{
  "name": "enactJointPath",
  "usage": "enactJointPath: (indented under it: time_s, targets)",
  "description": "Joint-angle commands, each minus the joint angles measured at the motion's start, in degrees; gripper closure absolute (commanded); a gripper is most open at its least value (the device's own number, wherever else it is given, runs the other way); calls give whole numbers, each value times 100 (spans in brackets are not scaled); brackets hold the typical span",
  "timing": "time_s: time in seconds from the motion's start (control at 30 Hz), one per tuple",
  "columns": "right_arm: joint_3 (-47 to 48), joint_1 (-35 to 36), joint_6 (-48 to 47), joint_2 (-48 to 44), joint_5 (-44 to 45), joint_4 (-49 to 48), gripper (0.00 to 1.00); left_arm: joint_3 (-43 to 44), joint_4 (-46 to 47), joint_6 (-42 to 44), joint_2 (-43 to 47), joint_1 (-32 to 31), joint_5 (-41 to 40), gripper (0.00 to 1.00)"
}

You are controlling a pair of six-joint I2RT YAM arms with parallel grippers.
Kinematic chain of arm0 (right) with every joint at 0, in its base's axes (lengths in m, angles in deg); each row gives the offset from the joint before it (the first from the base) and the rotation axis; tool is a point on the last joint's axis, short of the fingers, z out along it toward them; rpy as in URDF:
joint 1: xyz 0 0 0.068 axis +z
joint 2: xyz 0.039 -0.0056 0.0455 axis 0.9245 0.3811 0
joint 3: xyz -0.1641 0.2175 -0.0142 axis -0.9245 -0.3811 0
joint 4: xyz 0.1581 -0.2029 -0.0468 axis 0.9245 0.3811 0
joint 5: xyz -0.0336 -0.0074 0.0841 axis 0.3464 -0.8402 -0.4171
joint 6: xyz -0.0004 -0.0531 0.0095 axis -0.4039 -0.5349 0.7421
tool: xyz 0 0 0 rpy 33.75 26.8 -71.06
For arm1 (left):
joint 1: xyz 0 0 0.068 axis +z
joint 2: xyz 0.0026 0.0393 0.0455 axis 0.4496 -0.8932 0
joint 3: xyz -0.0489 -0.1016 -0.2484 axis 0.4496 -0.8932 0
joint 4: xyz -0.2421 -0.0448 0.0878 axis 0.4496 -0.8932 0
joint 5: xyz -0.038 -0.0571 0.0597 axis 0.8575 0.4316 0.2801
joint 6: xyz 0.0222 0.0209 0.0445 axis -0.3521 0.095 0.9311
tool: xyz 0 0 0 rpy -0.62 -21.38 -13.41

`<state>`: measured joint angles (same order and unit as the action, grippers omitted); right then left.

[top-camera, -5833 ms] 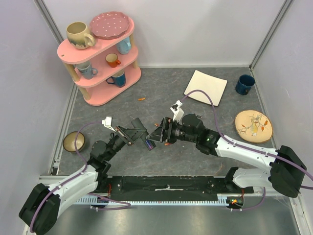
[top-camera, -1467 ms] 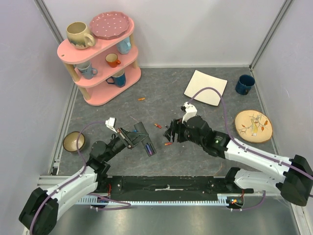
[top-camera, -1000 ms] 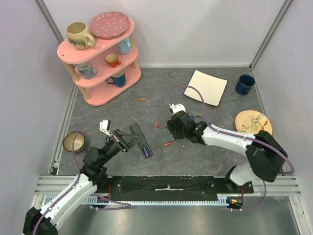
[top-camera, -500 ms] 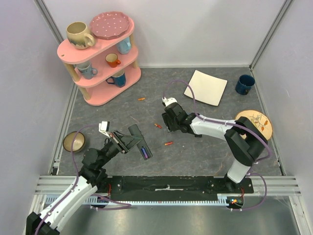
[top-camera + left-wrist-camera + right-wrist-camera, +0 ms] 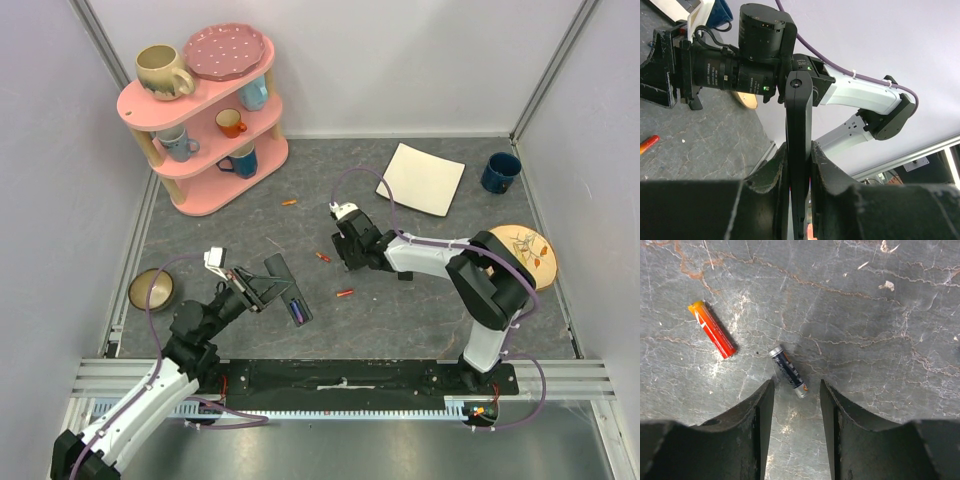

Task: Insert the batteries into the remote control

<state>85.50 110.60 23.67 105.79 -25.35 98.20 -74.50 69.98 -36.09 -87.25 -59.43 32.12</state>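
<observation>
The remote control (image 5: 287,291), a slim black bar, is held above the floor in my shut left gripper (image 5: 268,287). A purple battery shows in its recess. In the left wrist view the remote (image 5: 799,125) stands edge-on, clamped between the fingers of the left gripper (image 5: 799,160). My right gripper (image 5: 340,258) is open and points down at the floor. In the right wrist view the right gripper (image 5: 796,392) has a dark blue battery (image 5: 787,372) just ahead of its tips. A red-orange battery (image 5: 714,330) lies to its left and also shows in the top view (image 5: 323,258). Another orange battery (image 5: 344,293) lies nearer me.
One more orange battery (image 5: 289,202) lies by the pink shelf (image 5: 205,120) of mugs at the back left. A white square plate (image 5: 420,178), a blue mug (image 5: 500,172) and a round wooden plate (image 5: 520,255) are on the right. A bowl (image 5: 152,290) sits at the left edge.
My right gripper has moved right and away from me, from beside the remote to the pair farther back. My left arm has drawn the remote slightly toward me.
</observation>
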Motion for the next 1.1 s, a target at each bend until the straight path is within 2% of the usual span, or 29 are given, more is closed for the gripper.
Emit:
enactJointPath:
  time_s: [0.0, 0.47, 0.67, 0.87, 1.0, 1.07]
  targets:
    - [170, -11, -89, 161, -147, -234, 52, -642, 265, -23, -63, 1, -55, 98]
    - [196, -143, -89, 363, -191, -234, 53, -677, 441, -14, -309, 1, -64, 98]
    - [188, -161, -37, 354, -393, -111, 60, -712, 468, -32, -300, 10, -64, 98]
    - [-14, -169, 235, 302, -508, -15, 76, -730, 511, -23, -309, 1, -82, 98]
    - [-207, -248, 594, 109, -490, 3, 97, -713, 538, -23, -335, 1, -82, 98]
    - [-383, -380, 823, -102, -525, 3, 100, -695, 555, -14, -396, 1, -73, 98]
